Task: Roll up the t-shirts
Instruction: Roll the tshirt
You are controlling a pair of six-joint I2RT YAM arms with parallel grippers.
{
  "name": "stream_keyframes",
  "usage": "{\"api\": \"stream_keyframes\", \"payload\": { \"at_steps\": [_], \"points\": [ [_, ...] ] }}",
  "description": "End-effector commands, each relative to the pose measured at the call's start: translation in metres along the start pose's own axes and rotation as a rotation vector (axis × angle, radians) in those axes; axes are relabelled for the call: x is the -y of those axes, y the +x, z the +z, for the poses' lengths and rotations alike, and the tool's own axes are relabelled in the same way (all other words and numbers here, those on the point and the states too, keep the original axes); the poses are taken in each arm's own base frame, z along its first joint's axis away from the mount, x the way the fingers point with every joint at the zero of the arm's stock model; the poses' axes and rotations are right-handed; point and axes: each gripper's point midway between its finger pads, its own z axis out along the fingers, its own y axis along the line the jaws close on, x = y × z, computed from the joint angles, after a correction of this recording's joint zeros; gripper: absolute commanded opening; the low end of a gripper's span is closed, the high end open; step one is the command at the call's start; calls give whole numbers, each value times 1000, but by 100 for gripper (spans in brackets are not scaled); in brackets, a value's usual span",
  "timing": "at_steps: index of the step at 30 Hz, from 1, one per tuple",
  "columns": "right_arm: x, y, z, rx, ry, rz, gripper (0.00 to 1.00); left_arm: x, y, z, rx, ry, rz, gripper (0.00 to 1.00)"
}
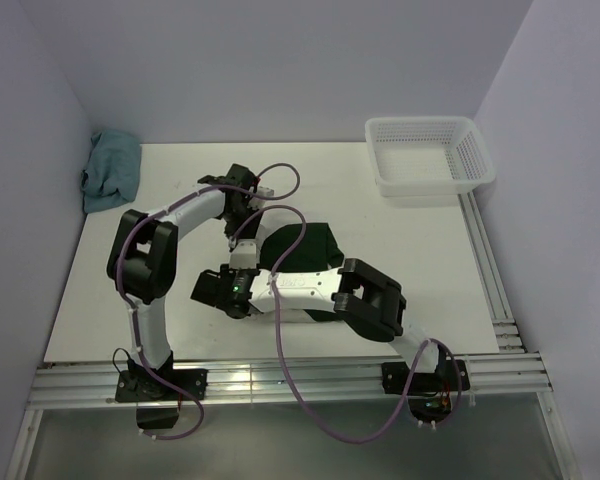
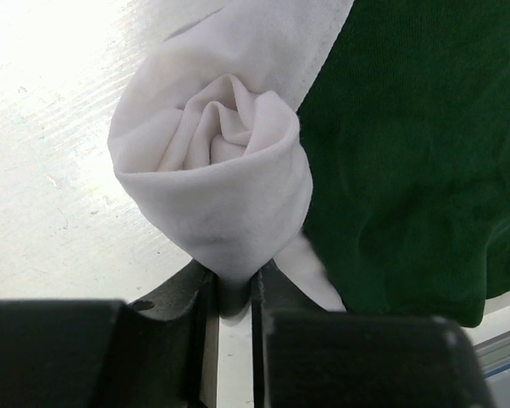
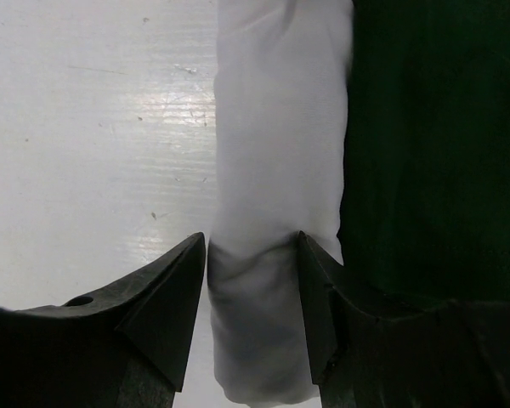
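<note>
The t-shirt [image 1: 305,245] lies mid-table, its dark green part showing between the two arms. In the left wrist view its cream-white cloth is wound into a spiral roll [image 2: 212,170] with green cloth [image 2: 408,153] to the right. My left gripper [image 2: 232,293] is shut on a small fold at the roll's end; in the top view it [image 1: 242,240] sits at the shirt's left edge. My right gripper [image 3: 252,246] is part open round the white roll [image 3: 276,153], which sits between the tips. From above, this gripper [image 1: 205,288] sits nearer the front.
A small teal-blue cloth [image 1: 112,170] is bunched at the far left corner. A white mesh basket [image 1: 420,125] stands at the far right. Metal rails [image 1: 280,380] run along the front edge and down the right side. Walls close in on three sides.
</note>
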Motion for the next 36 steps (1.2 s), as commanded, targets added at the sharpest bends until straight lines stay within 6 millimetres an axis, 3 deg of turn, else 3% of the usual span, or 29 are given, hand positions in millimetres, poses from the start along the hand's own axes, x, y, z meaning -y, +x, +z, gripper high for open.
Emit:
{"api": "stream_keyframes", "payload": {
  "at_steps": [1,7,11,14,16,20,21,22,23,24,26,28,30,31,32,34,36],
  "points": [
    [13,15,5,-46,58,-44,55,-2,-11,-1,22,-24,5,16],
    [20,36,12,-105,98,-99,55,-3,-15,0,18,-22,0,28],
    [18,44,16,-128,104,-117,54,2,-25,-6,40,-5,3,43],
    [16,45,16,-124,77,-84,45,6,-34,-14,67,10,15,52],
    [20,45,12,-122,56,-69,33,11,-41,-23,96,42,26,57],
    [-3,35,6,-105,-113,9,17,18,-57,-48,167,124,27,68],
    [4,37,2,-112,-141,22,13,18,-61,-55,190,140,59,69],
    [-16,31,-3,-105,-246,75,13,13,-64,-61,210,155,50,69],
    [-20,29,-6,-109,-298,101,12,15,-66,-67,226,197,51,70],
    [-8,32,-6,-119,-325,122,12,14,-68,-74,246,211,48,70],
    [-13,34,-10,-135,-437,201,11,7,-68,-82,270,262,39,71],
    [-23,14,-20,-108,-549,302,11,-1,-65,-89,287,296,26,72],
    [-16,19,-21,-135,-601,340,11,0,-57,-90,294,343,35,73],
    [-22,5,-25,-115,-662,405,11,-4,-53,-89,297,358,35,73],
    [-15,13,-24,-143,-679,415,11,-4,-46,-84,296,378,43,74],
    [-20,0,-29,-131,-757,494,11,-2,-34,-80,293,430,36,74],
    [-13,9,-26,-161,-782,524,11,-4,-29,-72,292,450,38,74]
  ]
}}
